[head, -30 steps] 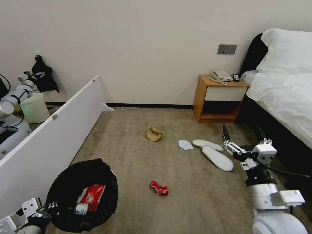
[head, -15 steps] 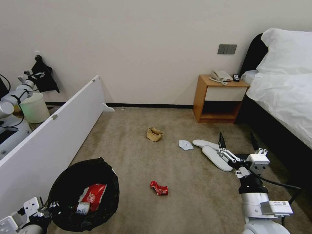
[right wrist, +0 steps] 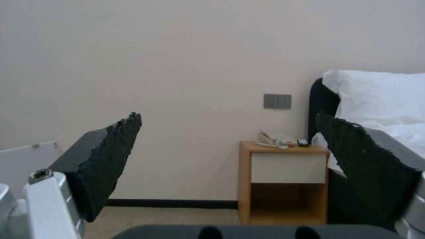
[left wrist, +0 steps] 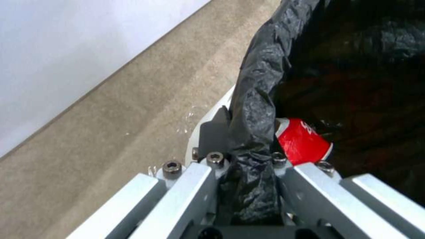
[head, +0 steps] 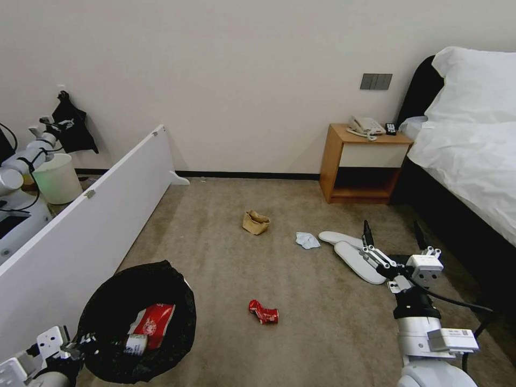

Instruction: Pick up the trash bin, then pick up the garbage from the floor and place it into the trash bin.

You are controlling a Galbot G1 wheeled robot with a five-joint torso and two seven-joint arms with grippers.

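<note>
- Head view shows the left gripper (head: 67, 349) low at the robot's left, at the near rim of the trash bin (head: 137, 322); the left wrist view has its fingers (left wrist: 212, 132) closed on the bin's rim with the black garbage bag (left wrist: 252, 109) bunched between them; bin held beside the white board (head: 80, 231), over the floor (head: 226, 269).
- Risk, grip: the hold appears to be on one edge and partly on loose liner; in my judgement the bag could slip or the bin tilt and spill the red-white packet (head: 152, 319) already inside.
- Right gripper (head: 392, 242) hangs raised near the two white slippers (head: 352, 252), close to the bed (head: 467, 156); fingers (right wrist: 111, 159) spread wide, nothing between them.
- Risk, reach: a descent from here could catch a slipper or brush the bed frame; the nightstand (head: 363, 164) stands clear, farther back.
- Garbage not yet collected: crushed red can (head: 263, 312) mid-floor, nearest the bin; white tissue (head: 307, 239) just beside the slippers; brown paper bag (head: 255, 222) farther off.
- Risk, pick: the can is small and rounded and may roll from a pinch; the tissue lies flat on the carpet, so the fingers may close on pile instead; slippers touching one another may drag together.
</note>
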